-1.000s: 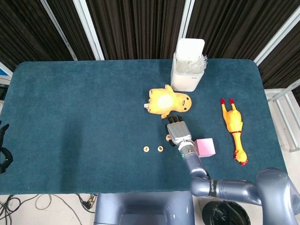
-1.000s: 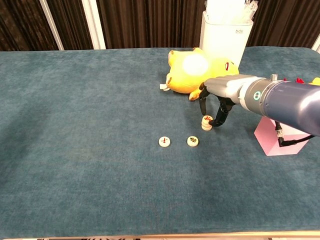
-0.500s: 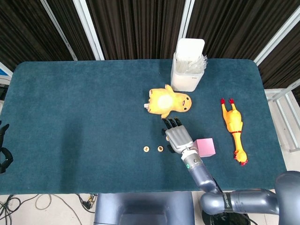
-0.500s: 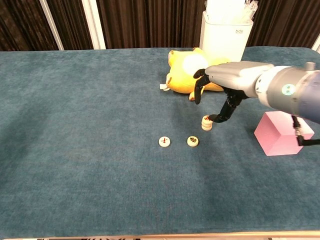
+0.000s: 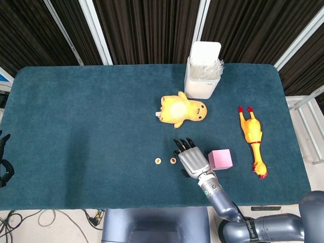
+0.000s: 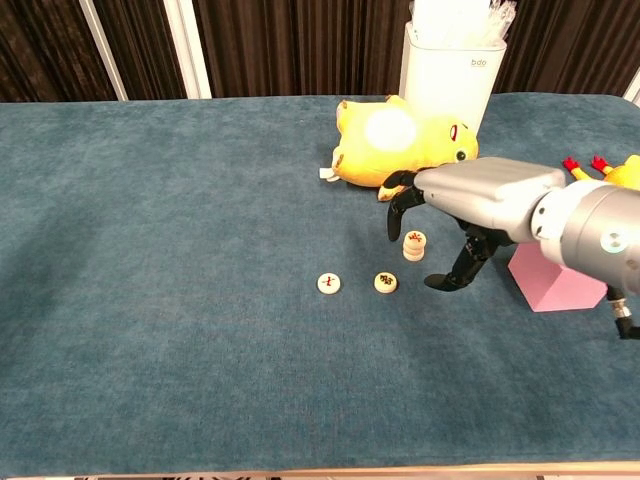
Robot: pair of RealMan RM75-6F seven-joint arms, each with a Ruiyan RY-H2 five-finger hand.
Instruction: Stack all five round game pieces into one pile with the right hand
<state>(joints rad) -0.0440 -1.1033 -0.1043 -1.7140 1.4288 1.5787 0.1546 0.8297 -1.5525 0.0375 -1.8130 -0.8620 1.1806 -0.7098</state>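
- Dark curtains behind, teal cloth worktop (image 6: 150, 250) carrying everything.
- Small pile of round game pieces (image 6: 414, 245) sits mid-worktop, in front of the yellow plush (image 6: 400, 140); looks like about three high, exact count hard to tell.
- Two loose pieces lie flat just nearer me: near piece (image 6: 386, 283) and far-left piece (image 6: 329, 284), close together, not touching, both apart from the pile.
- My right hand (image 6: 470, 215) hovers above and just right of the pile, fingers apart and curled downward, holding nothing, not touching the pile.
- In the head view my right hand (image 5: 192, 161) hides the pile; the two loose pieces show just beside it.
- Step, I judge: between placements, two pieces left to add.
- Next move calls for dropping onto the near piece, pinching it by the edge off soft cloth, then setting it centred so the pile doesn't topple.
- Pink block (image 6: 555, 280) to the right, white holder (image 6: 448, 70) at back, rubber chicken (image 5: 252, 139) far right.
- Left hand (image 5: 4, 167) only a dark sliver at the edge; can't tell its state.
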